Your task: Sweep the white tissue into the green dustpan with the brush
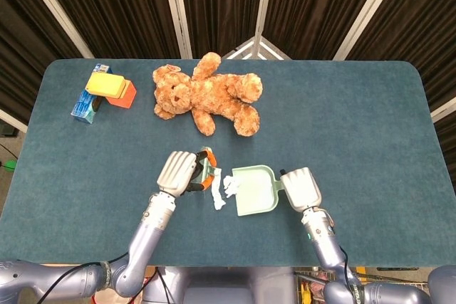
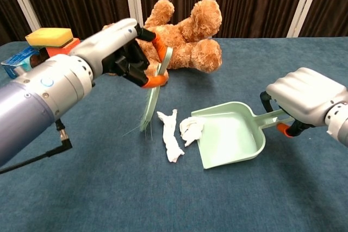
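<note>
The robot's left hand [image 2: 128, 52] grips the brush [image 2: 154, 88] by its handle, fingers curled around it, bristles hanging just above the blue tabletop [image 2: 81, 188] to the left of the white tissue [image 2: 173, 134]. The tissue lies in two crumpled pieces, one long strip clear of the dustpan, the other touching the lip of the green dustpan [image 2: 231, 139]. The right hand [image 2: 307, 99] is closed around the dustpan's handle, holding the pan flat with its mouth toward the tissue.

Neither piece is inside the pan, so the sweep looks unfinished. The risk lies in the light, loose tissue: a stroke too high would skim over it, and one angled off line could push the long strip past the pan's near corner. A hard push might also nudge the pan back or lift its lip, letting tissue slide beneath. A teddy bear [image 1: 206, 94], a yellow sponge [image 1: 105, 84] and blocks sit well apart, beyond the sweep.
</note>
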Tool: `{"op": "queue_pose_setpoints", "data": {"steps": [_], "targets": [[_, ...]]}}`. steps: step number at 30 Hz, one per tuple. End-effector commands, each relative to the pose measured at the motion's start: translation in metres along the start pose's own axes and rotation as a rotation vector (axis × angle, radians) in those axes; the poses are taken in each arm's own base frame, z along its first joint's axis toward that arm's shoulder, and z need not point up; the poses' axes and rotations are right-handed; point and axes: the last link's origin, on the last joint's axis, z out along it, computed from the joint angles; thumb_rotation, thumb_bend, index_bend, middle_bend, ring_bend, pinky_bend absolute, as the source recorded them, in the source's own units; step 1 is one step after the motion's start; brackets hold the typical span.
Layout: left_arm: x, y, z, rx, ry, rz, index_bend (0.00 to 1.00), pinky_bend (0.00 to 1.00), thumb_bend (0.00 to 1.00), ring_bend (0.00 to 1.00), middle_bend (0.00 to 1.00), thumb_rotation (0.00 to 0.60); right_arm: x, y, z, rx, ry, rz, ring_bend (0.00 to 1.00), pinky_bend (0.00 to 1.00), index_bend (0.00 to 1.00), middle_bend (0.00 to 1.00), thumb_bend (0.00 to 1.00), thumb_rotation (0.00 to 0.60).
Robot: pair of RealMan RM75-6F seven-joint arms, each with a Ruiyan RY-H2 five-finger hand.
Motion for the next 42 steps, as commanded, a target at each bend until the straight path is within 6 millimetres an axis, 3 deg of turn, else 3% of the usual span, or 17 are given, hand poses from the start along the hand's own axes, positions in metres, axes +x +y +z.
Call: {"op": "queue_pose_setpoints", "data": {"steps": [1, 18, 25, 33, 42], "targets": [[-0.008, -0.001, -0.001, 0.007, -0.015, -0.008, 0.77, 1.00, 0.61, 1.00, 1.00, 0.600, -0.001, 0.001, 0.000, 0.000, -0.002, -0.004, 0.87, 0.89, 0.68, 0.86, 0.47, 0.600], [-0.057, 0.056, 0.011, -0.085, 0.036, -0.177, 0.77, 1.00, 0.59, 1.00, 1.00, 0.600, -0.003, 0.003, 0.000, -0.008, -0.008, 0.014, 0.87, 0.89, 0.68, 0.86, 0.47, 0.600], [-0.047, 0.071, 0.017, -0.154, 0.111, -0.208, 0.77, 1.00, 0.58, 1.00, 1.00, 0.600, -0.002, 0.006, 0.000, -0.015, -0.010, 0.020, 0.87, 0.89, 0.68, 0.86, 0.47, 0.600], [-0.028, 0.060, 0.018, -0.163, 0.141, -0.211, 0.77, 1.00, 0.57, 1.00, 1.00, 0.600, 0.000, 0.008, -0.002, -0.019, -0.011, 0.015, 0.87, 0.89, 0.68, 0.86, 0.47, 0.600], [0.010, 0.015, 0.011, -0.142, 0.206, -0.108, 0.77, 1.00, 0.57, 1.00, 1.00, 0.600, 0.004, 0.006, -0.004, -0.019, -0.014, 0.021, 0.87, 0.89, 0.68, 0.86, 0.47, 0.600]]}}
